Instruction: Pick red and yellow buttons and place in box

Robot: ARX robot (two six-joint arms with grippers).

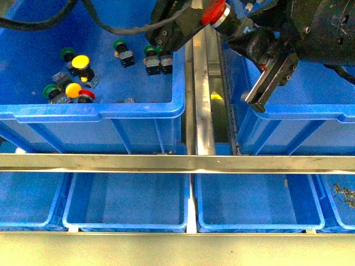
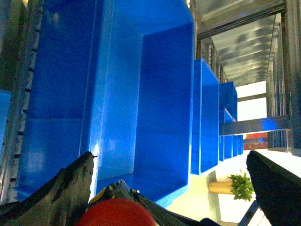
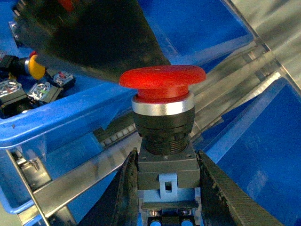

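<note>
**A:** What lies left of the rail (image 1: pixel 201 83)?

**B:** The bin (image 1: pixel 100 111). On its floor are yellow buttons (image 1: pixel 81 62), a second red button (image 1: pixel 86 95) and green switches (image 1: pixel 120 44).

**A:** The left tool (image 2: pixel 170 162)?

**B:** It is just left of the rail, with its fingers spread wide. A red cap shows between them, close to one finger.

**A:** And the red button (image 1: pixel 215 11)?

**B:** It is above the rail. The right tool (image 3: pixel 167 172) pinches its grey body from the rail's right side.

**A:** The box (image 1: pixel 299 115)?

**B:** Right of the rail, just beside it, under the right arm.
</note>
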